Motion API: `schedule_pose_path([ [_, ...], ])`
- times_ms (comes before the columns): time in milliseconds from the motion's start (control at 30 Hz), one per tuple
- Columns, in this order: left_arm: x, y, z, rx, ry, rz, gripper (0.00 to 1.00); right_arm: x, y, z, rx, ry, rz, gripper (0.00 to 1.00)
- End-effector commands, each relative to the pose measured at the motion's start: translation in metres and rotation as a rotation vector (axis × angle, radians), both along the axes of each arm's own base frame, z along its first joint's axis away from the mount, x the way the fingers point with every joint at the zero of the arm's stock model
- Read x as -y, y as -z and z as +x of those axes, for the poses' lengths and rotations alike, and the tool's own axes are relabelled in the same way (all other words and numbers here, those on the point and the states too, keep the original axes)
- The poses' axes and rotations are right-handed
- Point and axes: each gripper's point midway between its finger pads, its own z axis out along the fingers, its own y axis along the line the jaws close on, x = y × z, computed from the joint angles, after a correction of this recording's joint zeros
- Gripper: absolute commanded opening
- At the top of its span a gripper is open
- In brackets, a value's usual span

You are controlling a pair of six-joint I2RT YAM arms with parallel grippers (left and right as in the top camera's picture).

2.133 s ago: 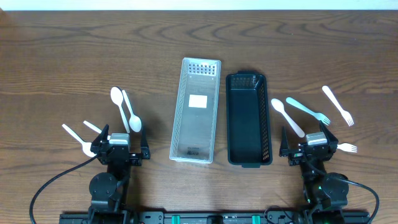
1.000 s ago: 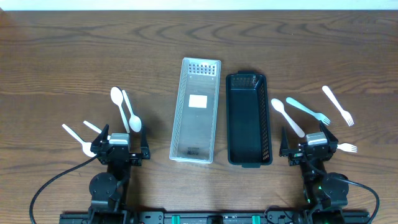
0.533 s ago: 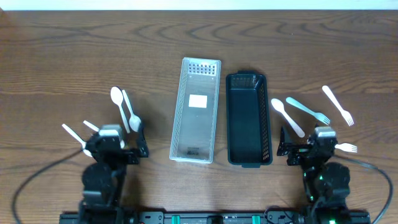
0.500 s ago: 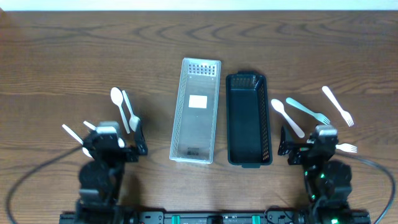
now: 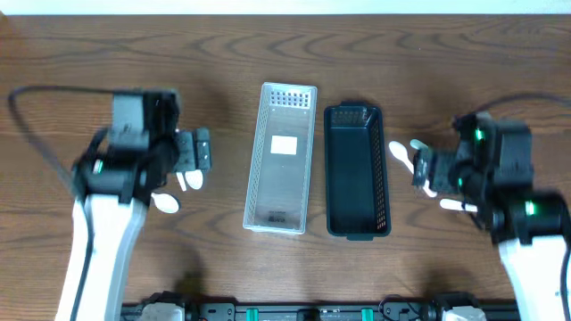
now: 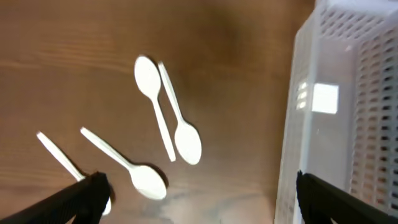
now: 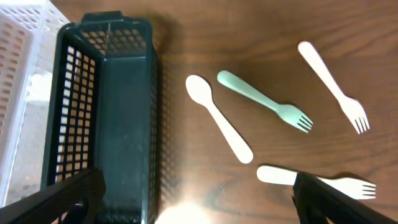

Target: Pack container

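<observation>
Hovering above the white spoons (image 6: 186, 144) w/ left gripper (image 5: 193, 150) spread wide & empty, prob. lining up a first pick. Same on opp. side w/ right gripper (image 5: 425, 169) splayed, holding nothing, over white spoon (image 7: 219, 118), green fork (image 7: 266, 99) & white forks (image 7: 334, 88). Not packed yet: white basket (image 5: 254, 169) & black basket (image 5: 384, 178) side by side mid-table, no cutlery inside, utensils split left/right, presumably to let each arm feed the nearer one.
</observation>
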Motion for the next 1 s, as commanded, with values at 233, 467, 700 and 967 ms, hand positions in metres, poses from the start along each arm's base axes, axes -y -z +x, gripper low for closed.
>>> schedule_pose_path([
  [233, 0.016, 0.065, 0.013, -0.251, 0.022, -0.064, 0.79, 0.001, 0.053, 0.02, -0.207, 0.015, -0.012, 0.63],
  [467, 0.025, 0.097, 0.014, -0.363, 0.035, -0.105, 0.56, 0.0, 0.096, 0.022, -0.364, 0.017, -0.019, 0.36],
  [700, 0.037, 0.117, 0.012, -0.436, 0.055, -0.139, 0.26, -0.003, 0.128, 0.021, -0.474, 0.033, -0.007, 0.2],
  [967, 0.064, 0.129, 0.007, -0.472, 0.139, -0.116, 0.06, -0.023, 0.146, 0.021, -0.534, -0.007, 0.096, 0.13],
])
